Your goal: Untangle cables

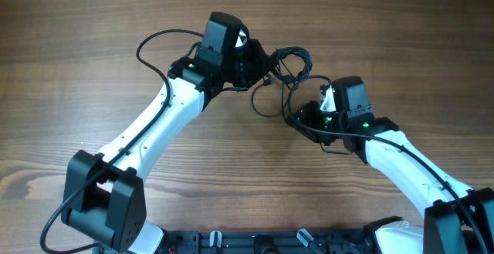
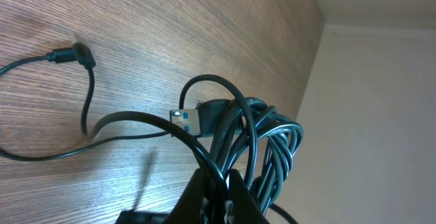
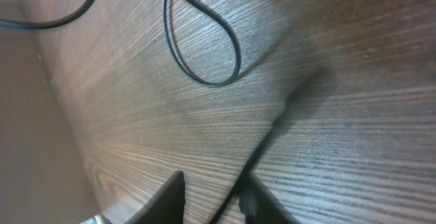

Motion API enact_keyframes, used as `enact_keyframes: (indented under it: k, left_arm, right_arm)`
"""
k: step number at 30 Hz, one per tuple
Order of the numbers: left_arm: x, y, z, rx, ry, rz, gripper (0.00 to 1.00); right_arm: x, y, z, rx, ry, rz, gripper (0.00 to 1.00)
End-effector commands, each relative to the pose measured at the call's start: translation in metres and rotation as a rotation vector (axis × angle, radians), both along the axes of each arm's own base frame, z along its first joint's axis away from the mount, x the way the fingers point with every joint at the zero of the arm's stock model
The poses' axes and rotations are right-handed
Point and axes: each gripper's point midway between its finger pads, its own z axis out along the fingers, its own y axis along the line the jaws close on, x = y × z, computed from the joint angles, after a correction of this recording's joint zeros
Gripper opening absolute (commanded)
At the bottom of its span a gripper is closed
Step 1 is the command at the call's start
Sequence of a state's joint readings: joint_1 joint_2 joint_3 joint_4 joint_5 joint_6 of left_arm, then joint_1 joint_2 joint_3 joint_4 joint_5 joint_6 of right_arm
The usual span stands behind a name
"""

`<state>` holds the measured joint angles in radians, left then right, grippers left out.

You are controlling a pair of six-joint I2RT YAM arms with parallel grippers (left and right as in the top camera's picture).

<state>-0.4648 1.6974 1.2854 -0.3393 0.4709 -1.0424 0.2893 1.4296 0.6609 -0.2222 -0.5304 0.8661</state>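
Your left gripper [image 2: 214, 183] is clamped tight on the cables [image 2: 262, 142], which rise from between its fingertips as one bunched dark coil of several strands. A USB plug [image 2: 187, 120] with a blue insert pokes out of the left side of that bunch, and one strand arcs over the top of it. To the left, a thin strand lies on the wooden table [image 2: 170, 40] and ends in a small angled plug [image 2: 75, 54], which rests flat on the wood well apart from the coil. From overhead you can see the tangle sitting between your two grippers, toward the far middle of the table, with loose loops spreading out toward the right one. Your right gripper [image 3: 214, 197] is low over the table with its jaws a little apart. A thin dark cord [image 3: 262, 146] runs diagonally into the gap, close to the right-hand finger, but you cannot tell whether either pad touches it. Beyond the fingers, a loose loop [image 3: 204, 47] of cable lies flat on the wood.
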Motion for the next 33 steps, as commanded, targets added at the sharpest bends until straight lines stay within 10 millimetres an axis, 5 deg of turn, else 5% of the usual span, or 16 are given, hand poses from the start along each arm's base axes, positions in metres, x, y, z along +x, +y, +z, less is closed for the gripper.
enact_keyframes:
  k: [1, 11, 15, 25, 33]
  left_arm:
    - [0.001, -0.001, 0.0, -0.015, 0.012, 0.002, 0.04]
    - [0.006, 0.013, -0.012, 0.1, -0.044, 0.011, 0.04]
    - [0.003, 0.025, -0.026, 0.243, -0.09, -0.021, 0.04]
    - [-0.012, 0.009, -0.032, 0.395, -0.245, -0.214, 0.04]
    - [-0.01, 0.024, -0.042, 0.546, -0.271, -0.192, 0.04]
  right_arm:
    - [-0.001, 0.005, 0.006, 0.007, -0.047, 0.052, 0.04]
    - [-0.013, 0.033, 0.033, 0.122, -0.254, 0.358, 0.04]
    - [-0.018, 0.043, 0.063, 0.247, -0.334, 0.428, 0.04]
    - [0.007, 0.023, 0.13, 0.294, -0.546, 0.317, 0.04]
    - [0.017, 0.011, 0.135, 0.324, -0.504, 0.229, 0.04]
